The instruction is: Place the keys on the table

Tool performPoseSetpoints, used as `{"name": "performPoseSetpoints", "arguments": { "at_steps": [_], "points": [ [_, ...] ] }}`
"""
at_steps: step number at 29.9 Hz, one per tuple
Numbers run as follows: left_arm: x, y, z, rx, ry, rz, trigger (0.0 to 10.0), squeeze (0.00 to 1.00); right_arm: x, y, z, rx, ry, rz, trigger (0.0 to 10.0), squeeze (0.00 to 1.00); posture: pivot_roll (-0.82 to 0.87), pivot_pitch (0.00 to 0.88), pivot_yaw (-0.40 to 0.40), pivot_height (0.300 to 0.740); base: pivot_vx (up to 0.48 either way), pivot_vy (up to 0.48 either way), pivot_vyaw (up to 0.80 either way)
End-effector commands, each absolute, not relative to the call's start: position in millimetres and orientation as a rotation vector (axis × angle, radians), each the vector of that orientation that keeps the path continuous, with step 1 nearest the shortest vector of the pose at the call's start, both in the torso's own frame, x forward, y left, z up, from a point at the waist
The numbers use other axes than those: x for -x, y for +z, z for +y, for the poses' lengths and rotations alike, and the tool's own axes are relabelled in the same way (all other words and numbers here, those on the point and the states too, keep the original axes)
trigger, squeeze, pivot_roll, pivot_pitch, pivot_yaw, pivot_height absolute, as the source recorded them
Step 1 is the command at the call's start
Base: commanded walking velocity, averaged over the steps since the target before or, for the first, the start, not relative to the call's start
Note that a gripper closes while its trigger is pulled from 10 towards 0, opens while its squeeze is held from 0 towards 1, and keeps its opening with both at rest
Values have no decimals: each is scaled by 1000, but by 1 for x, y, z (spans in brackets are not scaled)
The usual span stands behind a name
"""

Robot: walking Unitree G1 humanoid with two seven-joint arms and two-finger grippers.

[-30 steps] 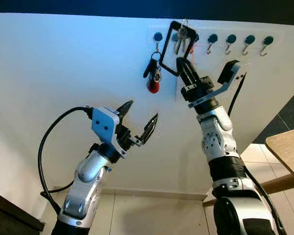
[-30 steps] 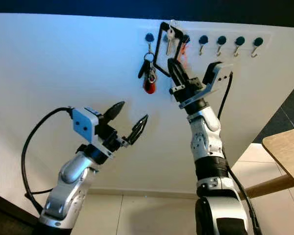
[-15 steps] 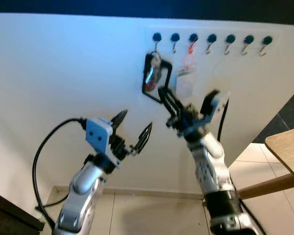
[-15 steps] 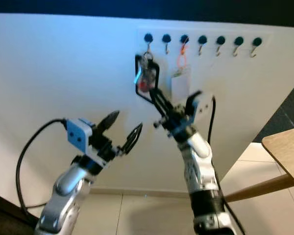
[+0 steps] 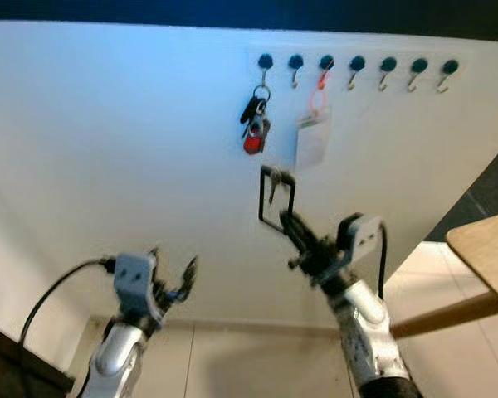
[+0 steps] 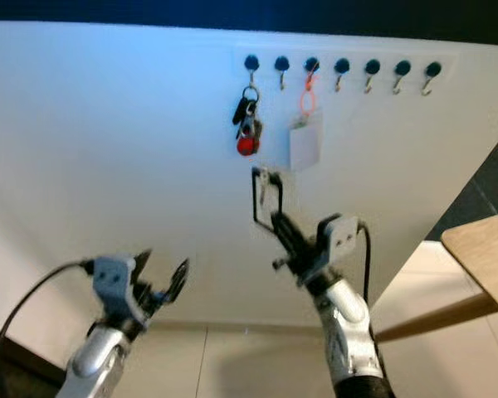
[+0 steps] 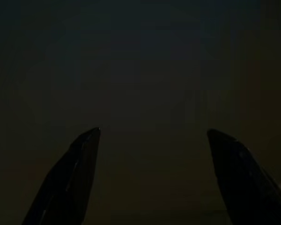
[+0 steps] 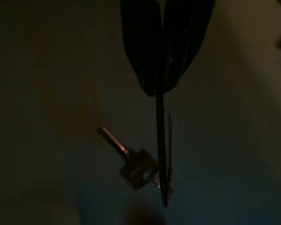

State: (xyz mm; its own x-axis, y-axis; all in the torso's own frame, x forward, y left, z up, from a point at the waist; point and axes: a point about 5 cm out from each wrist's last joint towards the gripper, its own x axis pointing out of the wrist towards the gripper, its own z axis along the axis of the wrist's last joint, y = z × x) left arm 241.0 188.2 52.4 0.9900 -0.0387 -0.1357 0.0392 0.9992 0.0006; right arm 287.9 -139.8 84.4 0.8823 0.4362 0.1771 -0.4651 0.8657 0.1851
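My right gripper (image 5: 292, 225) is shut on a black loop strap (image 5: 275, 199) that carries a silver key (image 5: 273, 186). It holds them up in front of the white wall, well below the row of hooks (image 5: 357, 64). In the right wrist view the shut fingers (image 8: 165, 42) pinch the strap (image 8: 162, 140), and the key (image 8: 131, 161) dangles beside it. My left gripper (image 5: 173, 278) is open and low at the left, holding nothing. A wooden table (image 5: 485, 249) corner shows at the right edge.
On the first hook hangs another key bunch (image 5: 253, 124) with a red fob. An orange lanyard with a white card (image 5: 313, 137) hangs from the third hook. A dark cabinet corner (image 5: 17, 365) sits low at the left. Tiled floor (image 5: 249, 365) lies below.
My right gripper has come down and away from the hooks with the strap and key in it. The left arm has dropped lower, still open.
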Motion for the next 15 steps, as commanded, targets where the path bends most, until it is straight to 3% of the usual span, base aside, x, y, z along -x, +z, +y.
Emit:
{"name": "performPoseSetpoints", "arguments": {
  "at_steps": [1, 2, 3, 4, 5, 7, 8, 10, 11, 15],
  "points": [
    [-232, 25, 200, -8, 60, 283, 10000, 0, -283, 58, -151, -258, 387, -3, 0, 0, 22, 111, -29, 740, 0, 0, 0],
    [-223, 5, 208, -4, 128, 399, 10000, 0, -277, 35, -159, -299, 314, 106, 0, 0, 24, 108, -30, 740, 0, 0, 0],
    [-223, 5, 208, -4, 128, 399, 10000, 0, -277, 35, -159, -299, 314, 106, 0, 0, 24, 108, -30, 740, 0, 0, 0],
    [-212, -16, 214, 7, 180, 515, 10000, 0, -268, 11, -166, -327, 250, 241, 902, 0, 21, 102, -28, 740, 0, 0, 0],
    [-198, -35, 217, 7, 212, 624, 10000, 0, -255, -11, -170, -335, 219, 375, 4784, 0, 20, 99, -25, 740, 0, 0, 0],
    [-198, -35, 217, 7, 212, 624, 10000, 0, -255, -11, -170, -335, 219, 375, 4784, 0, 20, 99, -25, 740, 0, 0, 0],
    [-188, -46, 219, 6, 228, 688, 10000, 0, -244, -25, -172, -329, 209, 466, 10000, 0, 20, 99, -25, 740, 0, 0, 0],
    [-177, -56, 220, -14, 227, 740, 10000, 0, -230, -40, -175, -298, 197, 565, 10000, 0, 21, 92, -24, 740, 0, 0, 0],
    [-158, -69, 222, 1, 233, 817, 10000, 0, -204, -60, -184, -246, 161, 715, 10000, 0, 24, 87, -27, 740, 0, 0, 0],
    [-150, -75, 223, 10, 231, 837, 10000, 0, -188, -71, -190, -210, 134, 801, 10000, 0, 28, 81, -31, 740, 0, 0, 0]
  ]
}}
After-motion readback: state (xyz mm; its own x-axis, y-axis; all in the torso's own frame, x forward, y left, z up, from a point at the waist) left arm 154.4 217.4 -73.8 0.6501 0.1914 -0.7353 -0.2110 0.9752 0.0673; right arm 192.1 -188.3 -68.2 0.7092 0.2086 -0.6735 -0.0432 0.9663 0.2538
